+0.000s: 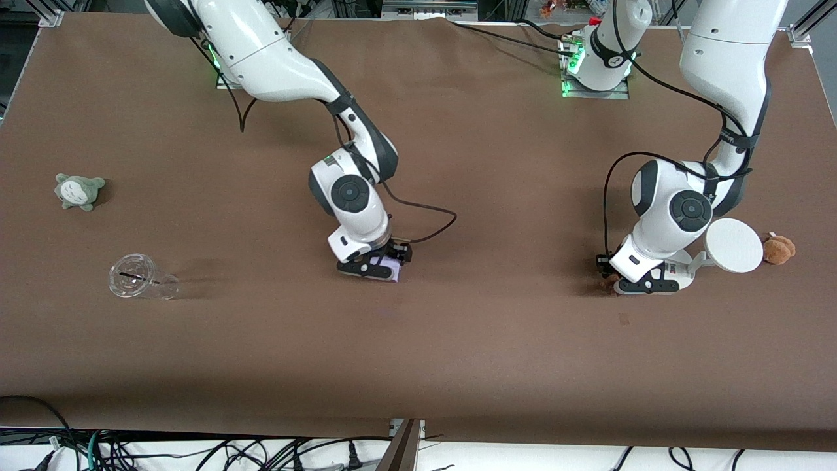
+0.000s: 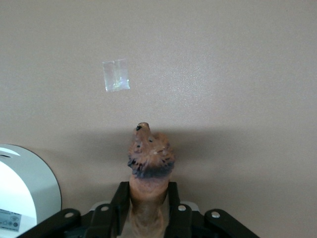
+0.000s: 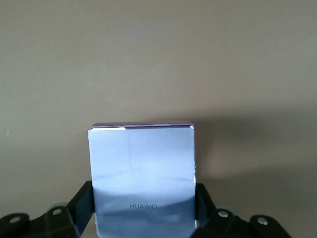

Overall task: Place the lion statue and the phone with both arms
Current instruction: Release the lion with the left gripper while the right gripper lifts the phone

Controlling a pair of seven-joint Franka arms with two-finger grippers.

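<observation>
Both arms low at the table, left gripper [image 1: 644, 285] and right gripper [image 1: 374, 267] fingers clamped

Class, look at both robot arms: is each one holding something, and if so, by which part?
The left hand holds the lion statue by its body, below the head. The right hand holds the phone by its two side edges.
</observation>
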